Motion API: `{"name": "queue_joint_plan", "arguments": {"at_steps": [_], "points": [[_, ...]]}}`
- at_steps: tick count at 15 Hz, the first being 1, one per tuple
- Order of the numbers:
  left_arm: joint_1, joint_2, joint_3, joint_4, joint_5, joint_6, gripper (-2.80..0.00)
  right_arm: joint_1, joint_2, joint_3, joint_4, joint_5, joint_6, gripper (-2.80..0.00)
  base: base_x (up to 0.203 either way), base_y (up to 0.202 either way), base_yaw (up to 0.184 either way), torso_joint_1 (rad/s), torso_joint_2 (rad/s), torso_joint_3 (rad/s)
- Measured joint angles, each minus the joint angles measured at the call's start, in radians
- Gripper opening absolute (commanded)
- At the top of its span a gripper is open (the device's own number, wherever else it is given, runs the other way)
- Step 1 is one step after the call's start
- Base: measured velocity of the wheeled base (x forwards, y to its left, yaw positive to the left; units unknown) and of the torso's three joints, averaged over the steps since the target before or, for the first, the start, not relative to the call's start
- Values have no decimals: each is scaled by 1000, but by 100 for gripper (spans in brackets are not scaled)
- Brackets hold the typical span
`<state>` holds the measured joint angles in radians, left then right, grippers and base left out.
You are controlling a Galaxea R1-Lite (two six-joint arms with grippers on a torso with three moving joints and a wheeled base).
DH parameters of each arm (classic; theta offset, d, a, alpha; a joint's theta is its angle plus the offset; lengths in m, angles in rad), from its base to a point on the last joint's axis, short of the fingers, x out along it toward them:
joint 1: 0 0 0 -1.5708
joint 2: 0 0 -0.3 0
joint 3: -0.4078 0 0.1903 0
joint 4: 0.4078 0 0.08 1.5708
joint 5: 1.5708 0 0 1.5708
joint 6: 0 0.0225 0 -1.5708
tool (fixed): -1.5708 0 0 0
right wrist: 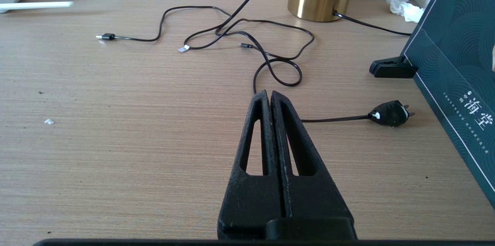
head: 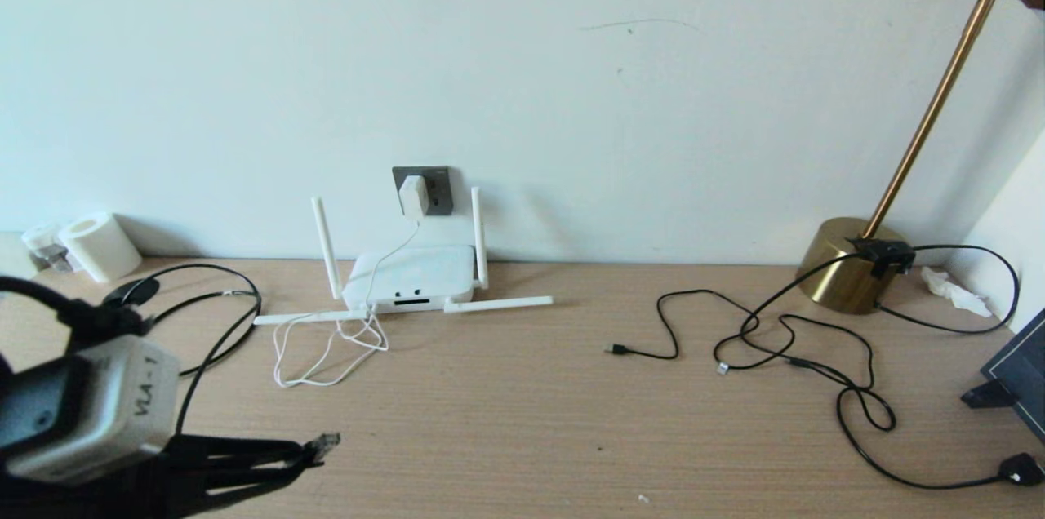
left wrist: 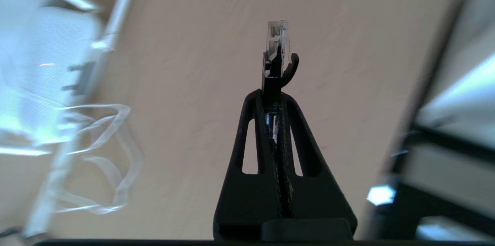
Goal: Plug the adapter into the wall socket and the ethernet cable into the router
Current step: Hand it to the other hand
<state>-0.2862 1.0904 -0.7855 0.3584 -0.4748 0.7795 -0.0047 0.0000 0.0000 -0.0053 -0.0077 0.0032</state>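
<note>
Between the left gripper's [left wrist: 273, 97] clamped jaws sits the ethernet cable [left wrist: 275, 58], its plug protruding past their tips; right gripper [right wrist: 270, 95] jaws are pressed together, empty.

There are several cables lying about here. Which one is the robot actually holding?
The ethernet cable, far left: its clear-tipped plug sticks out of the shut left pincer. The thin black cords lie loose right, and the adapter has its white cord.
</note>
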Motion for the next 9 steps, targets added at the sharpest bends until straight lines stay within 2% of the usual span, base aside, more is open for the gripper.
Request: {"name": "queue_joint_plan", "arguments": {"at_steps": [2,5,7,9], "points": [[0,-30,2,12,-67,-69,-280,0,0,0,0,0,0,-280,0,0,0,0,0,0],[9,-39,7,-22,-83,-232,-280,0,0,0,0,0,0,-280,0,0,0,0,0,0],[10,-32,-59,-34,-83,-300,-280,0,0,0,0,0,0,-280,0,0,0,0,0,0],[11,-9,-178,-38,-66,-410,-280,0,0,0,0,0,0,-280,0,0,0,0,0,0]]}}
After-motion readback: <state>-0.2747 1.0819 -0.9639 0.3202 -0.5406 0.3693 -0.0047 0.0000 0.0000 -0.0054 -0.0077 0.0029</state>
